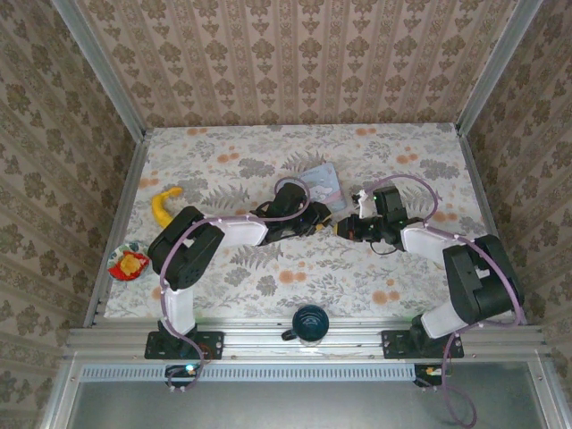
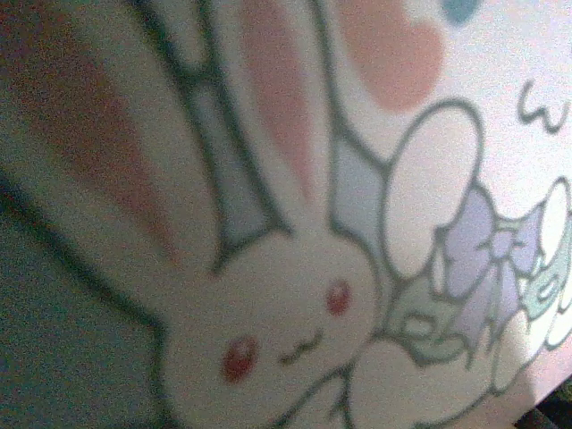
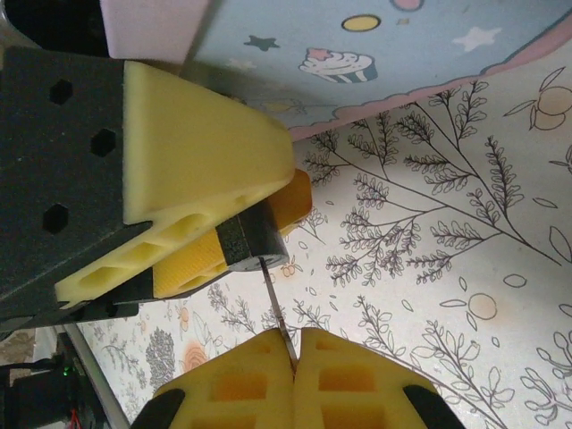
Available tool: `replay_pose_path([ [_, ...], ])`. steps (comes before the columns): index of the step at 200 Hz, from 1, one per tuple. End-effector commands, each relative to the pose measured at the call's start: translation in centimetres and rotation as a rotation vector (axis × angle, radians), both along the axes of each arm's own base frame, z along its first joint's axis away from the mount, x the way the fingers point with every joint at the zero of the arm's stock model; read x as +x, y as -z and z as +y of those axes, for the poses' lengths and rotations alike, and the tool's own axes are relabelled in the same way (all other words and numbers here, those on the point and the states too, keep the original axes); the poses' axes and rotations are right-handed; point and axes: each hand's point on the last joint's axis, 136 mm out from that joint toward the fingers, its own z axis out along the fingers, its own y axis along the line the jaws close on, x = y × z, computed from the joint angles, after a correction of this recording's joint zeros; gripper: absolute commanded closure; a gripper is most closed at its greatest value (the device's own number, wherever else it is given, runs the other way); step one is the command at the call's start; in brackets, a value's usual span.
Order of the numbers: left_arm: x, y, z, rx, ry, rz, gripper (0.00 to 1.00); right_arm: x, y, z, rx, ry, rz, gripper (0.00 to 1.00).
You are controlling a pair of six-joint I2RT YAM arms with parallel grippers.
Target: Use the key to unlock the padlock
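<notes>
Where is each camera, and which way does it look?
Top camera: above and behind, looking down at the table; left arm and right arm show.
Left wrist camera: on the left arm, facing the tin's bunny picture up close.
Right wrist camera: on the right arm, looking across the table; the right hand pinches a thin metal piece, the left hand grips the padlock.
Shared: all see the tin.

The padlock [image 3: 254,248] is a small, blackish body clamped between the yellow pads of the left tool [image 3: 268,210], held just above the flowered desk [image 3: 447,232]. A thin metal key [image 3: 275,304] (seen edge-on, hardly more than a sliver) runs straight out of its dark end face, its other end pinched in the right tool [image 3: 295,344]. The shackle is hidden.
</notes>
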Motion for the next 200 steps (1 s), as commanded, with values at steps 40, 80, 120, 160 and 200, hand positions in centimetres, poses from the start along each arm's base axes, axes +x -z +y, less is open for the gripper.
replay_pose_path([
  [40,-5.0,4.5,1.0,0.059,0.043,0.283,1.00,1.2,-0.8,0.2,0.047,0.011,-0.064,1.00],
  [80,-5.0,4.3,0.5,0.060,0.056,0.278,1.00,1.2,-1.4,0.4,0.068,0.015,-0.080,1.00],
  [120,-4.7,4.7,0.6,0.075,0.045,0.280,1.00,0.4,0.3,-0.7,-0.005,0.055,-0.030,1.00],
  [160,-4.2,5.1,1.0,0.089,0.021,0.277,1.00,-0.7,2.4,-0.9,-0.020,0.048,0.019,1.00],
  [200,-3.7,5.3,1.0,0.101,0.012,0.270,1.00,-1.0,2.4,-1.1,-0.020,0.045,0.006,1.00],
])
